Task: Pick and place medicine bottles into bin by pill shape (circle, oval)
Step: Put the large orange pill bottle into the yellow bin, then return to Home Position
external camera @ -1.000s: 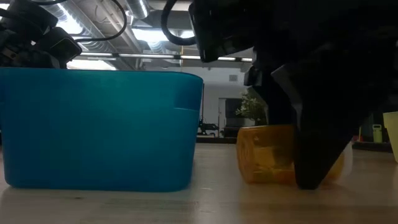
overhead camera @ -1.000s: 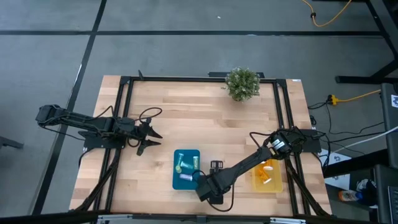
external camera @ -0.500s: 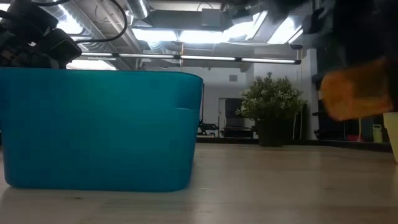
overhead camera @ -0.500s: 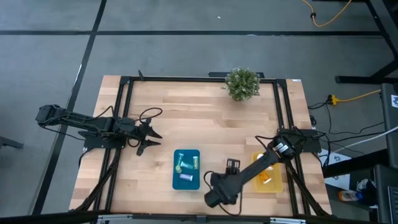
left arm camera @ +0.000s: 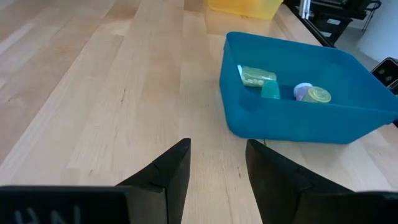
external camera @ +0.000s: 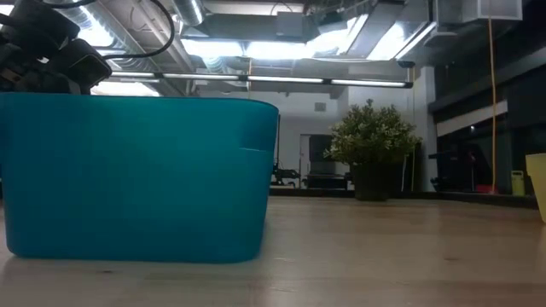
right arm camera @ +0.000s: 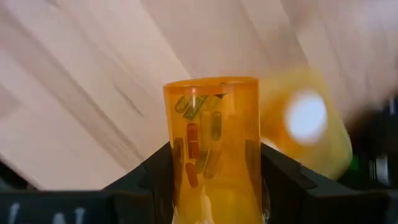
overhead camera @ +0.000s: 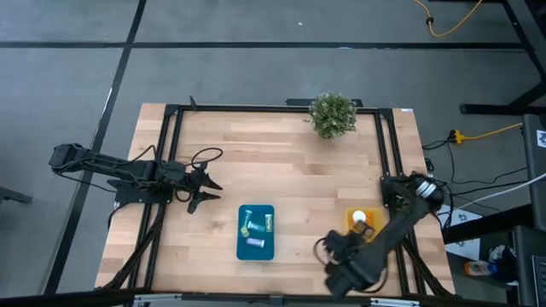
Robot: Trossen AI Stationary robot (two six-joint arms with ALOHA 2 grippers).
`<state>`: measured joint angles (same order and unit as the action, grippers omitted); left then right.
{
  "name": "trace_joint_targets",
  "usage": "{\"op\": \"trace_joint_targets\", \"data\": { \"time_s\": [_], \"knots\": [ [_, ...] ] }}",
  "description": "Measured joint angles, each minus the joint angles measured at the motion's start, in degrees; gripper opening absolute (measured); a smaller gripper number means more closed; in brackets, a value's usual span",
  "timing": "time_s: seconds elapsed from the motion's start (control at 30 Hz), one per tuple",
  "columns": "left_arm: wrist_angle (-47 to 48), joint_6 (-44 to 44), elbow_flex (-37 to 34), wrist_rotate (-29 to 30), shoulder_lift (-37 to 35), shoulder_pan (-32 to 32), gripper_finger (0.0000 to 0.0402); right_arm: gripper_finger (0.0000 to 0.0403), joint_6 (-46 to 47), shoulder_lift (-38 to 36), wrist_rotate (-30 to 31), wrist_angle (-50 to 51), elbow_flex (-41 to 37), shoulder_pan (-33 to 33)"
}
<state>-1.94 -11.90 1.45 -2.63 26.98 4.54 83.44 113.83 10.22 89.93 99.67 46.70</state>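
In the blue tray (overhead camera: 256,232) I count four bottles; the yellow tray (overhead camera: 365,241) is half hidden by my right arm. Right gripper (right arm camera: 211,180) clamps one orange bottle (right arm camera: 211,137); left gripper (left arm camera: 214,168) waits narrowly parted over the desk (overhead camera: 281,170).

No readable text, label, brand, number or sign anywhere. Only pale, blurred marks on the dark wrist housings, just behind the fingers of each arm, too indistinct to read.
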Motion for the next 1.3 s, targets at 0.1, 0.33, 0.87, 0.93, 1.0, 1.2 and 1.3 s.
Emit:
{"op": "trace_joint_targets", "data": {
  "time_s": [0.1,0.33,0.87,0.93,1.0,1.2,1.3],
  "knots": [
    [-0.01,-0.04,0.00,-0.01,0.01,0.00,0.0147,0.0174,11.47,-4.62,-6.66,0.09,-8.14,2.63],
    [-0.03,-0.04,0.00,-0.03,0.01,0.00,0.0147,0.0187,28.50,-10.04,-17.60,-7.31,-20.13,6.57],
    [-0.03,-0.11,0.00,-0.03,0.02,-0.01,0.0147,0.0206,29.26,-10.22,-17.09,-8.54,-21.34,6.82],
    [-0.03,-0.11,0.00,-0.03,0.00,-0.01,0.0147,0.0208,32.97,-10.22,-16.08,-7.79,-21.34,6.80],
    [-0.03,-0.11,0.00,-0.03,0.00,-0.02,0.0147,0.0215,35.77,-10.22,-16.05,-6.75,-21.34,6.79],
    [-0.03,-0.17,0.00,-0.03,0.01,-0.01,0.0147,0.0256,36.32,-10.22,-17.84,-6.78,-21.34,6.78],
    [-0.03,-0.17,0.00,-0.03,0.00,-0.02,0.0147,0.0269,36.28,-10.22,-17.82,-6.82,-21.34,6.78]
  ]
}}
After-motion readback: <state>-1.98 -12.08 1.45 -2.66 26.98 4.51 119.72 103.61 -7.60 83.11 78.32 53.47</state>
